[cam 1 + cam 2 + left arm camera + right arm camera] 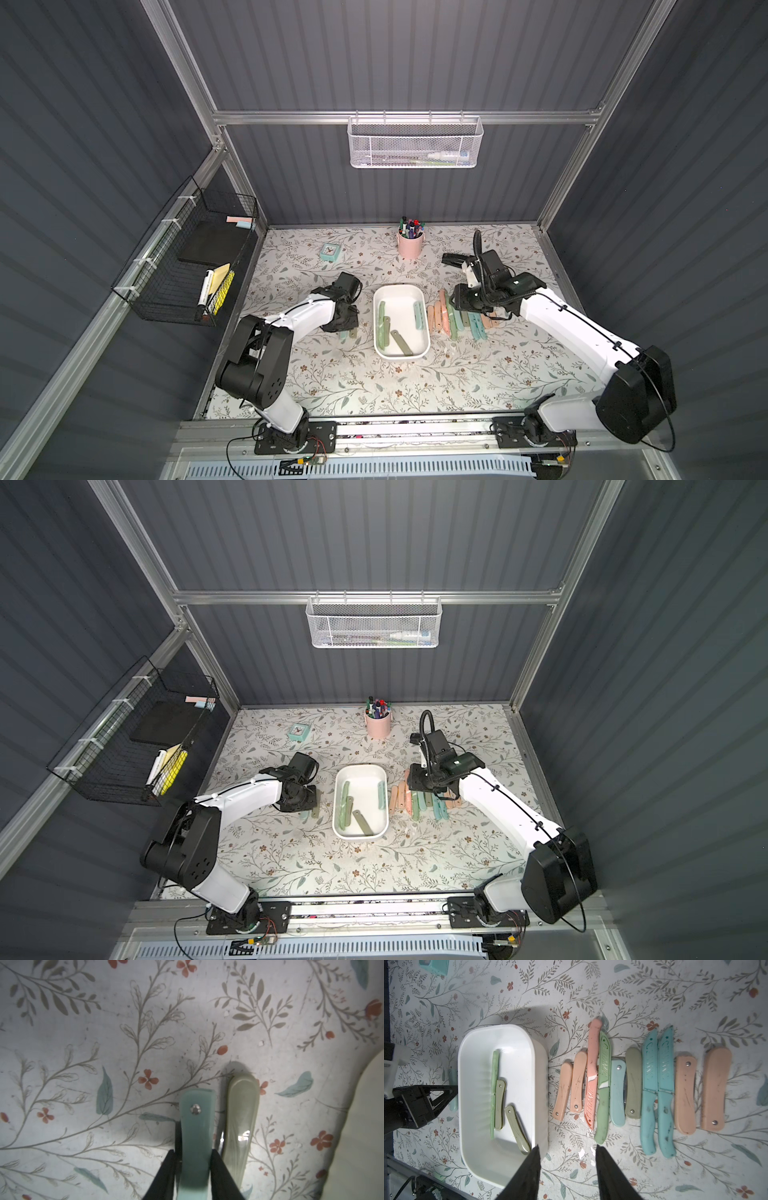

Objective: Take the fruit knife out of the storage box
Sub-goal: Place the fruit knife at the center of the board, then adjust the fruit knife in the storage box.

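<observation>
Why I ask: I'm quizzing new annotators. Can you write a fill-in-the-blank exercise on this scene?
1. The left gripper is shut on a ___ folding knife.
2. That knife is ___ the storage box, beside an olive knife.
3. The right gripper has its jaws ___, holding nothing.
4. The pen cup is ___ in colour.
Missing words: teal; outside; open; pink.

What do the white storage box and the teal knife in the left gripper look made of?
The storage box: probably smooth white plastic, given soft sheen and moulded rounded rim; the teal knife in the left gripper: seemingly matte plastic handle with shiny metal rivet.
</observation>
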